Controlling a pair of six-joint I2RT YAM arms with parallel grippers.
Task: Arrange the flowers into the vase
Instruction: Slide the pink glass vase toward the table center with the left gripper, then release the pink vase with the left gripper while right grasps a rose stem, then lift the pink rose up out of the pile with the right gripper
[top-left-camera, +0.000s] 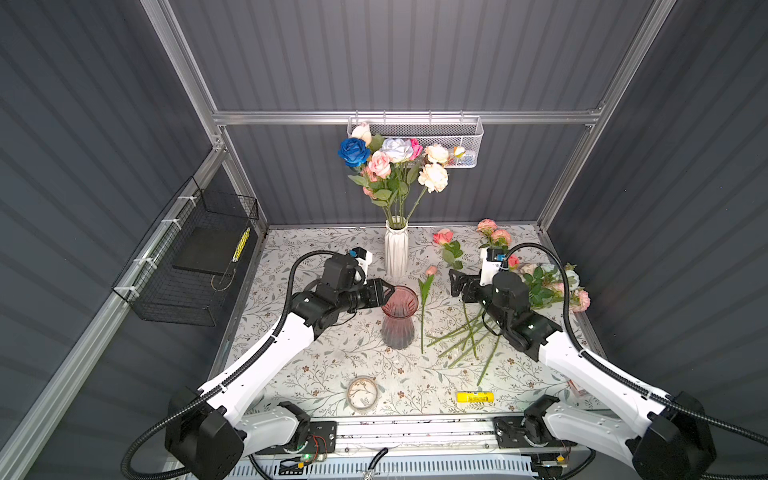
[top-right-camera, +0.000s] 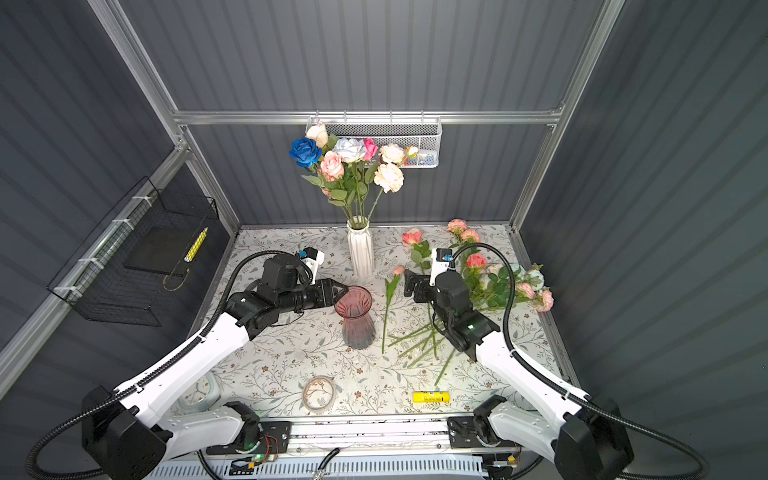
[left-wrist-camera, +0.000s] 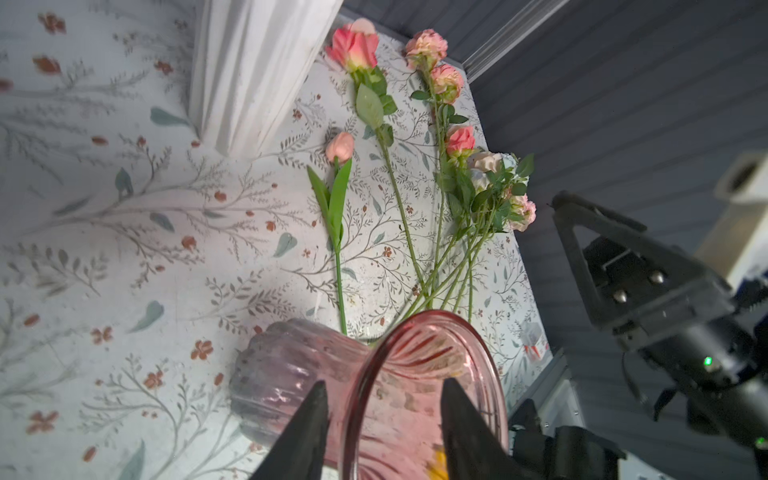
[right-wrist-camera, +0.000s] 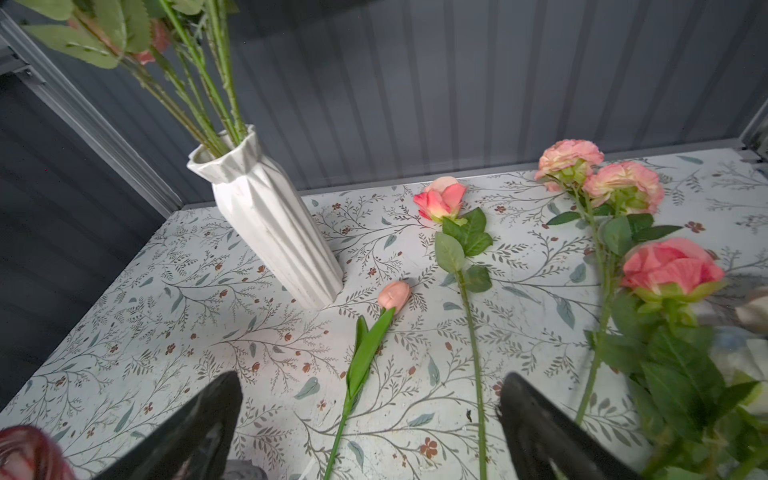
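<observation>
A pink ribbed glass vase (top-left-camera: 399, 316) (top-right-camera: 355, 320) stands empty mid-table. My left gripper (top-left-camera: 390, 289) (left-wrist-camera: 386, 382) is open at its rim (left-wrist-camera: 419, 332), one finger outside the glass and one inside, neither pressing it. A white fluted vase (top-left-camera: 395, 253) (right-wrist-camera: 270, 232) at the back holds several flowers (top-left-camera: 390, 166). More flowers lie flat on the right: a pink tulip (top-left-camera: 426, 291) (right-wrist-camera: 392, 295), a pink rose (top-left-camera: 443, 237) and a leafy bunch (top-left-camera: 548, 286). My right gripper (top-left-camera: 455, 282) (right-wrist-camera: 372, 378) hangs open and empty over the tulip's stem.
Green stems (top-left-camera: 465, 336) fan out under my right arm. A round clear dish (top-left-camera: 362, 392) and a yellow block (top-left-camera: 473, 397) lie near the front edge. A black wire basket (top-left-camera: 195, 266) hangs on the left wall, a white mesh basket (top-left-camera: 436, 137) on the back wall.
</observation>
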